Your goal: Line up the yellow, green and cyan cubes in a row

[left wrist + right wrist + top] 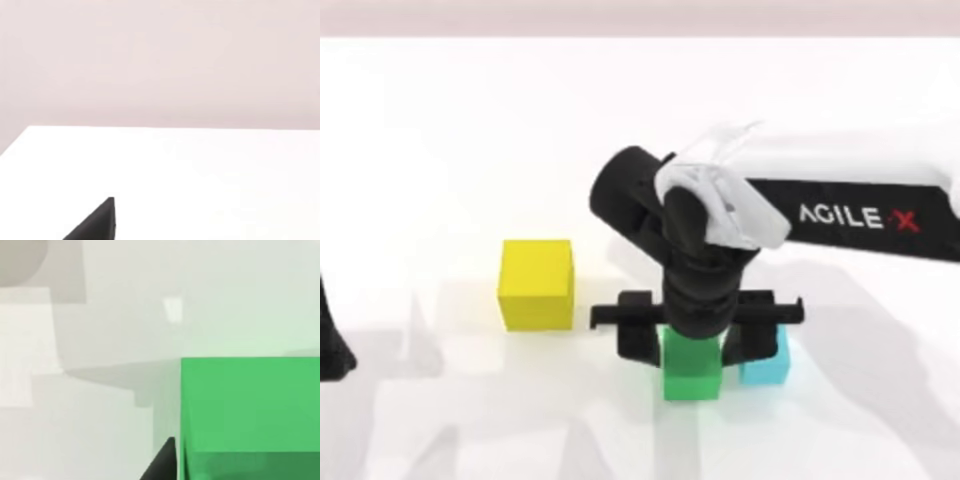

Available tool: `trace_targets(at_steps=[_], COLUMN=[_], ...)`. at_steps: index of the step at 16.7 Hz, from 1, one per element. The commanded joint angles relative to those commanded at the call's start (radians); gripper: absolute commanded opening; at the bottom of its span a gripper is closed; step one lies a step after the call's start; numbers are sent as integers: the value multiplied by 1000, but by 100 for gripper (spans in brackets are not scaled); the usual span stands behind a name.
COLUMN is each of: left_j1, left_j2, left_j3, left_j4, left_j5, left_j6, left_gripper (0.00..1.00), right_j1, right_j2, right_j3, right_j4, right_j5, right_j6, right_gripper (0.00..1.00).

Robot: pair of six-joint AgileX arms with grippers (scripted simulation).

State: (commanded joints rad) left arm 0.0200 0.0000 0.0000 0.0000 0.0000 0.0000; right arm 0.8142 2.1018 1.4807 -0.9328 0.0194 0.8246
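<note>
Up close, the green cube (250, 405) fills much of the picture, its broad lit face above a darker shaded one. A dark finger (161, 464) of the right tool shows just beside the cube's edge, seemingly against it. Grey shadows lie across the pale surface (110, 330) around them.

Your right arm (840, 205) is a long link, white along its upper side and black along the side facing the camera, where white "AGILE" lettering sits beside a red X mark. Toward the wrist you'll see a bulky black rounded housing (625, 195), then a crumpled-looking white cover with a translucent patch (it reads like a faceted shell). Below that, a ribbed black cylinder ends in a flat black crossbar carrying the right gripper (692, 345), with two blocky black fingers. Your left arm (332, 345) shows only as a black sliver at the table's left edge.
</note>
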Motion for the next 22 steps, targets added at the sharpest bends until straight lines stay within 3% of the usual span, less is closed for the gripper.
trace_targets(at_steps=[2, 3, 12, 19, 22], left_j1=[0, 0, 0, 0, 0], left_j2=[0, 0, 0, 0, 0], left_j3=[0, 0, 0, 0, 0], left_j4=[0, 0, 0, 0, 0], left_j5=[0, 0, 0, 0, 0], left_j6=[0, 0, 0, 0, 0], left_gripper=[100, 100, 100, 100, 100], right_j1=[0, 0, -1, 9, 10], right_j2=[0, 0, -1, -63, -75], right_j3=[0, 0, 4, 158, 175], right_j4=[0, 0, -4, -227, -249], right_j5=[0, 0, 0, 0, -1], right_j6=[0, 0, 0, 2, 0], right_gripper=[98, 100, 100, 100, 100])
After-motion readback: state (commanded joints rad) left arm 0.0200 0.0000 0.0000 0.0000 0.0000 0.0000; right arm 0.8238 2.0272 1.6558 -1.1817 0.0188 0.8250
